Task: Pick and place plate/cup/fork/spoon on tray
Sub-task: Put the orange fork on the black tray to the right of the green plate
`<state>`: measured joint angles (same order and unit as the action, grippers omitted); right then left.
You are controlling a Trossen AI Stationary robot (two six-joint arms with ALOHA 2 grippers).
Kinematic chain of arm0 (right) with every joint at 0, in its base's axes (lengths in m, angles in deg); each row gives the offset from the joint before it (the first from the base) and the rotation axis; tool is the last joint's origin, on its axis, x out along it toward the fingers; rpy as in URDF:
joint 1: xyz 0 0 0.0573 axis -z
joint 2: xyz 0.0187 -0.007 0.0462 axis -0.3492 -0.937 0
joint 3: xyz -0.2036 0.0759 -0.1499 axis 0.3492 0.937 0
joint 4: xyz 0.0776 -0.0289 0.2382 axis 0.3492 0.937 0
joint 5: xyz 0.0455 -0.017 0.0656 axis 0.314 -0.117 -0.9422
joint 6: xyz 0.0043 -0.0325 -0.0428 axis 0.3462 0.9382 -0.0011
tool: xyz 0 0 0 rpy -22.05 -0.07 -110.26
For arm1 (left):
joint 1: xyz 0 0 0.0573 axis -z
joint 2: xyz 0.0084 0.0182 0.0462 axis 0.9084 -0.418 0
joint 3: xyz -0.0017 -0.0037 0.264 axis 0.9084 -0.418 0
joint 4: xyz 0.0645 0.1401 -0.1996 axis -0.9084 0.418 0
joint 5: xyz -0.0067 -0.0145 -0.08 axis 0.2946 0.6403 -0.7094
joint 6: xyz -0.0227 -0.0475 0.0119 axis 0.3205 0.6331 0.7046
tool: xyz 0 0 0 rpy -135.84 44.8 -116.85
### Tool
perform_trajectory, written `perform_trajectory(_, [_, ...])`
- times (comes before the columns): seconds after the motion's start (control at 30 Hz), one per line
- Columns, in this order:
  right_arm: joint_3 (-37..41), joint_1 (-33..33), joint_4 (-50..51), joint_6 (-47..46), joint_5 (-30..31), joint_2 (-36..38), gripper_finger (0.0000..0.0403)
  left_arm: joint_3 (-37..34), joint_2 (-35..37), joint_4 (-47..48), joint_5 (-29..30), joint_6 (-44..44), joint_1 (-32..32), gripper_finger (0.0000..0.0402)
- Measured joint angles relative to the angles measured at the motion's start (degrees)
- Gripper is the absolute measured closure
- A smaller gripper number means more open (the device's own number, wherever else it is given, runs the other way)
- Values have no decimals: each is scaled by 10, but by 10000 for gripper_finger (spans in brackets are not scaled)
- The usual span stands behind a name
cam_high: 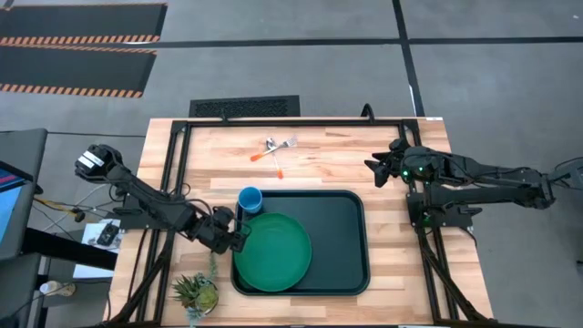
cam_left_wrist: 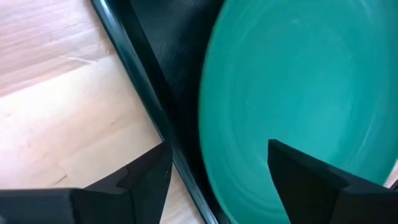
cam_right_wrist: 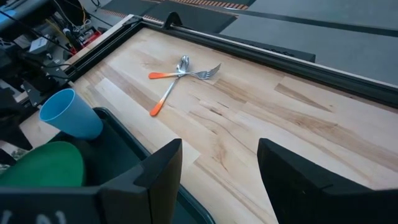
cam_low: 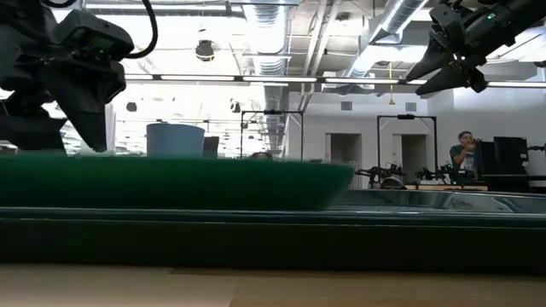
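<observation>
The green plate [cam_high: 271,252] lies flat in the left half of the dark-green tray [cam_high: 342,232]. The light-blue cup [cam_high: 250,199] stands at the tray's far left corner. The fork [cam_right_wrist: 200,74] and the spoon [cam_right_wrist: 169,90] lie crossed on the bare table beyond the tray. My left gripper [cam_high: 233,239] is open just above the plate's left rim [cam_left_wrist: 208,124]. One of its fingers is over the tray's rim and the other over the plate, and neither touches anything. My right gripper [cam_high: 372,169] is open and empty, raised over the table right of the fork and spoon.
A small potted plant [cam_high: 194,292] stands at the table's near left corner, close to the left arm. Black frame rails [cam_high: 178,164] run along the table's left, far and right sides. A person [cam_low: 465,155] shows far back in the room.
</observation>
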<state>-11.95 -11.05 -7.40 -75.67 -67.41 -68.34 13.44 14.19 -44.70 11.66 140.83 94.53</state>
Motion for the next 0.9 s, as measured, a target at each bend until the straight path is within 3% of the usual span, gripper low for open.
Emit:
perform_trajectory(0.3, [0,0,0,-1,0,0,170,2,28,6,-13,-11,-4,145])
perform_trajectory(0.5, [0,0,-1,-5,0,-14,170,2,133,6,-1,-11,-4,145])
perform_trajectory(0.6, [0,1,-6,-5,0,-34,170,2,201,6,45,-26,-16,145])
perform_trajectory(0.77, [0,1,-39,3,1,-80,170,2,307,4,147,-133,-69,145])
perform_trajectory(0.9, [0,1,-70,15,1,-117,170,3,355,-1,165,-256,-148,145])
